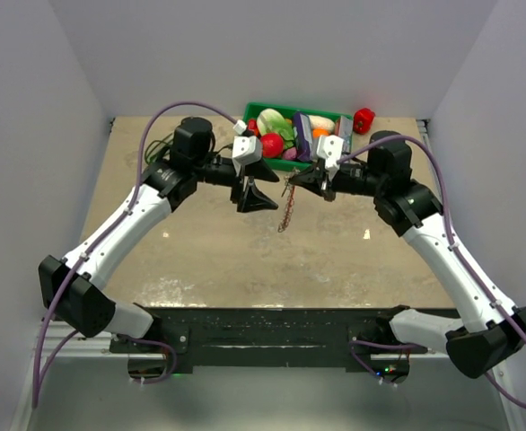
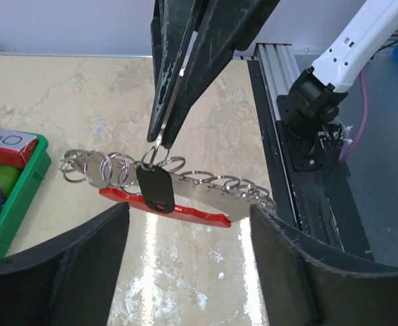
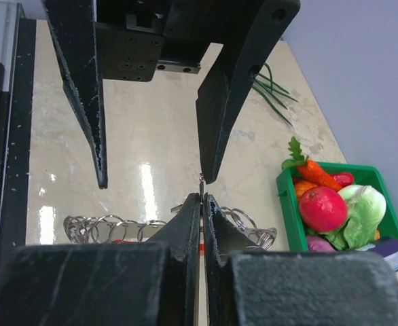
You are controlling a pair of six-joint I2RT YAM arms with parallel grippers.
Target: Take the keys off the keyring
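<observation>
The keyring (image 2: 121,166) is a chain of thin silvery rings hanging in the air with a red curved tag (image 2: 185,212) below it. A black-headed key (image 2: 157,189) dangles from one ring. My right gripper (image 3: 202,197) is shut on that ring from the right side, its fingers (image 2: 175,81) meeting at the ring. In the top view the bunch (image 1: 285,214) hangs under the right gripper (image 1: 297,182). My left gripper (image 2: 189,212) stands open just short of the bunch, with nothing between its fingers (image 2: 63,272). Its fingertips (image 3: 209,173) hover close to the right gripper's tips.
A green bin (image 1: 281,107) full of toy vegetables and small boxes stands at the back of the table, also at the right wrist view's edge (image 3: 287,204). A red pepper (image 1: 363,119) lies beside it. Green strands (image 3: 270,85) lie at the back left. The tan tabletop (image 1: 227,256) lies below.
</observation>
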